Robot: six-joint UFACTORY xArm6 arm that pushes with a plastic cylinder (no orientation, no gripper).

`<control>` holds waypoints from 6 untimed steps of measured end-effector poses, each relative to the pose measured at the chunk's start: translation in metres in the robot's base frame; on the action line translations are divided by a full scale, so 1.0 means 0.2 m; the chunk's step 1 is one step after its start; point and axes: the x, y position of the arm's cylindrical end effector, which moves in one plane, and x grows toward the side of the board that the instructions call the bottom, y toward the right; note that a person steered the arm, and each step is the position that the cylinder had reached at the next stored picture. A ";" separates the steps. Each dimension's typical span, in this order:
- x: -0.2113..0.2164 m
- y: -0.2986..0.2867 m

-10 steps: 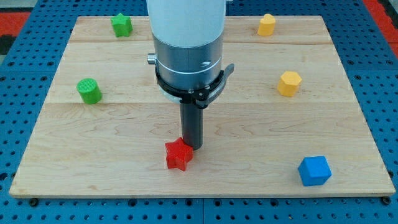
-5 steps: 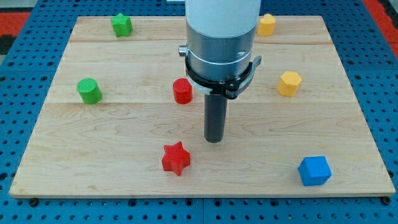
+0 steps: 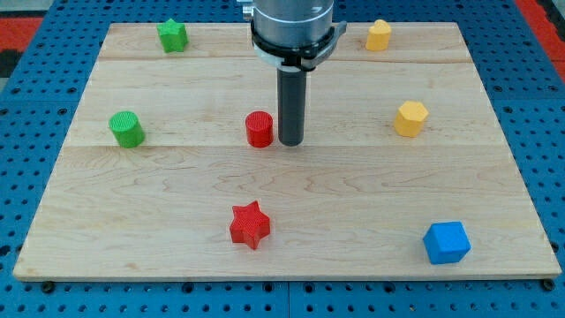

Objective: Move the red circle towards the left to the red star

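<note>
Now moving with my tip [image 3: 290, 141] just right of red circle [image 3: 259, 129] — red star [image 3: 250, 224] nearer, slightly left; no claw, nothing grasped.

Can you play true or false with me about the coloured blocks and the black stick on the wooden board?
1. My tip is right beside the red circle block, on the view's right. True.
2. The red star block is above the red circle. False: it lies below it, toward the view's bottom.
3. The blue cube block sits near the view's bottom right. True.
4. The green star block touches the green cylinder block. False: they are far apart.
</note>
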 end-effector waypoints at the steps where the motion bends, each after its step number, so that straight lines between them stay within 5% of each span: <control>1: -0.06 0.00; 4: -0.28 -0.06; 6: -0.17 -0.24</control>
